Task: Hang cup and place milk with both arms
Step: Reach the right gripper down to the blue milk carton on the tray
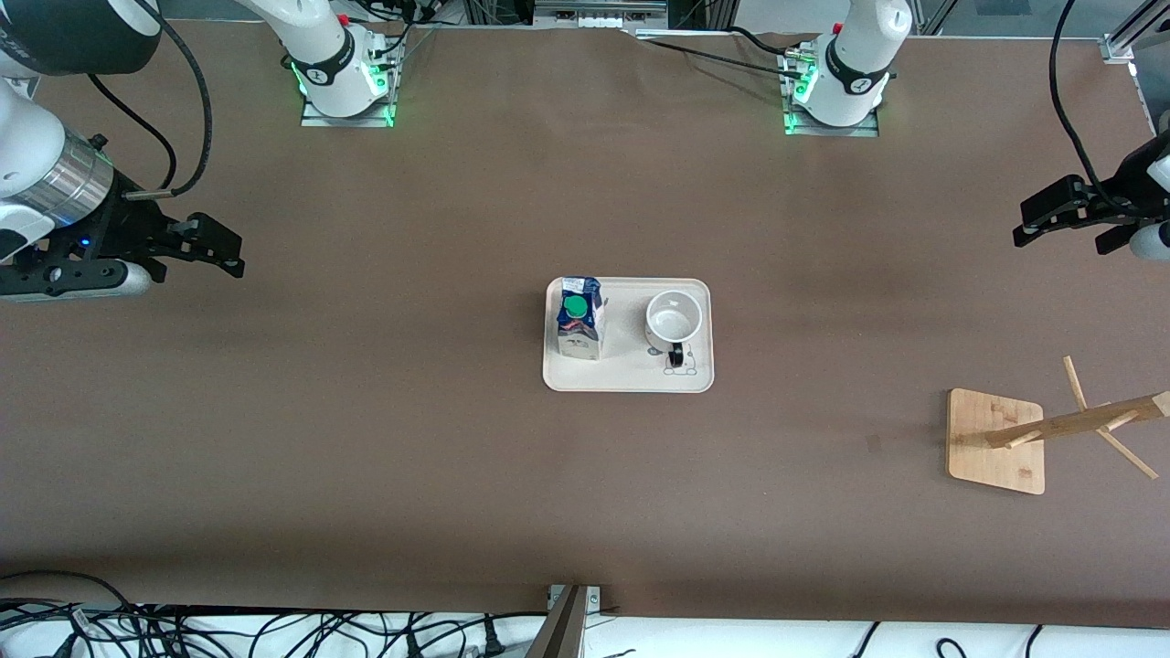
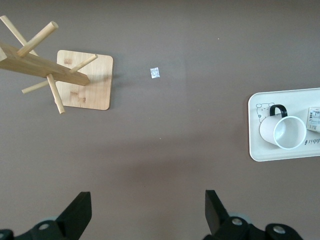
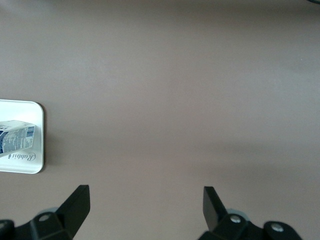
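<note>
The white cup [image 1: 675, 320] with a black handle stands upright on a white tray [image 1: 631, 370] at the table's middle. The milk [image 1: 581, 320], with its blue top and green cap, stands beside it on the tray, toward the right arm's end. My left gripper [image 1: 1051, 224] is open and empty over bare table at the left arm's end. Its wrist view shows its open jaws [image 2: 148, 207], the cup [image 2: 282, 131], the tray [image 2: 255, 150] and the milk's edge [image 2: 315, 120]. My right gripper [image 1: 228, 256] is open and empty over bare table at the right arm's end. Its wrist view [image 3: 146, 202] shows the milk [image 3: 17, 137].
A wooden cup rack [image 1: 1069, 422] with several pegs stands on a square base [image 1: 994, 440] toward the left arm's end, nearer to the front camera than the tray. It also shows in the left wrist view [image 2: 50, 70]. A small pale scrap [image 2: 155, 73] lies on the table near the base.
</note>
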You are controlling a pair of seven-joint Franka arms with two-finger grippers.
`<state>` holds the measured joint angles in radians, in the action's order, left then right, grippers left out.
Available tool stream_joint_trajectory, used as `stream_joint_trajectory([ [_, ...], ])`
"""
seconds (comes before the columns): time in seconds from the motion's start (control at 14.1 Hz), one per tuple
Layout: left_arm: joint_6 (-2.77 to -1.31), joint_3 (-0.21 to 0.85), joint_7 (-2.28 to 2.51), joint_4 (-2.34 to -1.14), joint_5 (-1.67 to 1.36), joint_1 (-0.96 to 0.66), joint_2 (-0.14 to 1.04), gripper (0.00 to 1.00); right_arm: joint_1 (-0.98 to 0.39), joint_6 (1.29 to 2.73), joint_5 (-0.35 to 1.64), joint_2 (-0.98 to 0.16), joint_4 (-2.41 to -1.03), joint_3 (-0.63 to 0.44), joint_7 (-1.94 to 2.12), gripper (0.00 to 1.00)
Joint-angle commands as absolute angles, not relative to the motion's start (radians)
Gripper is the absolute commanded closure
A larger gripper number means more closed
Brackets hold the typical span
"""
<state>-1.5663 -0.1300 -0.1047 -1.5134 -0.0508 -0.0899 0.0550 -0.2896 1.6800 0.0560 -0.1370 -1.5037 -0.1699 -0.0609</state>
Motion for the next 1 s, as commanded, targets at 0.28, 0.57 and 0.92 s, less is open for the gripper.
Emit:
stream_joint_trajectory([
  [0.28, -1.462, -0.141, -0.124, -1.485, -0.043, -0.091, 0.060, 0.00, -0.281, 1.669, 0.064, -0.140, -1.494, -0.169, -0.057, 0.00],
  [0.57, -1.468, -0.144, -0.121, -1.476, -0.040, -0.091, 0.063, 0.00, -0.261, 1.671, 0.061, -0.150, -1.496, -0.167, -0.044, 0.00],
  [0.92, -1.468, -0.143, -0.043, -1.476, -0.038, -0.091, 0.063, 0.00, -0.340, 1.626, 0.055, -0.201, -1.494, -0.123, -0.035, 0.00],
])
